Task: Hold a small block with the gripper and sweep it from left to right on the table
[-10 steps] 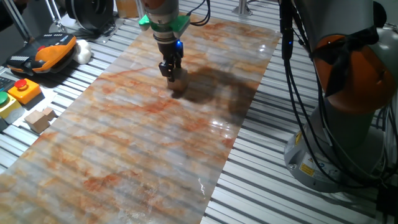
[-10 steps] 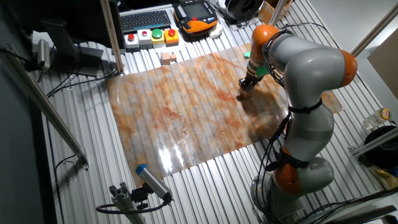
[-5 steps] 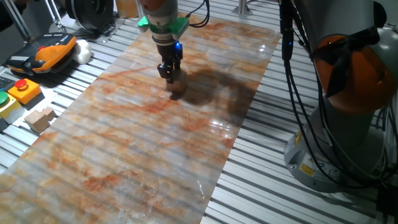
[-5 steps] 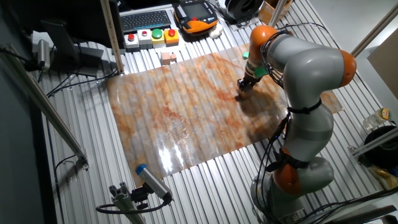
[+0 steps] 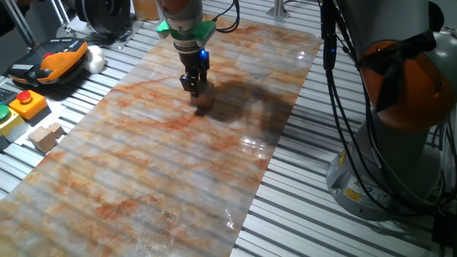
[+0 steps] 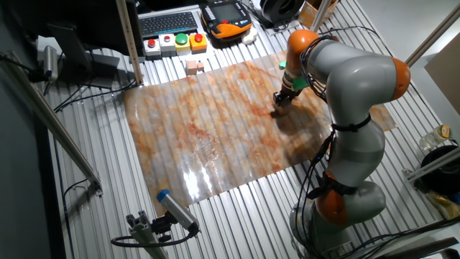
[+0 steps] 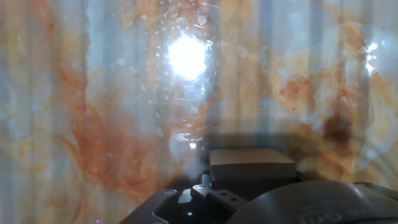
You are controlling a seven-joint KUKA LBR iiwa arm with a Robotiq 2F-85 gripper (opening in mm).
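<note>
My black gripper, with a blue light and a green ring above it, stands upright over the far middle of the marbled orange and grey table. Its fingers are shut on the small block, a light-tan wooden cube that rests on the board under the fingertips. In the other fixed view the gripper stands near the board's right part, and the block is barely visible there. The hand view shows the block's tan face just ahead of the dark fingers, with the glossy board and a bright light glare behind it.
A pair of joined tan blocks lies on the silver slats left of the board; it also shows in the other fixed view. An orange pendant and button boxes are nearby. The arm's base and cables stand to the right.
The gripper, with the block in it, has slid a little toward the camera along the board in the first fixed view. Nothing else has moved.
</note>
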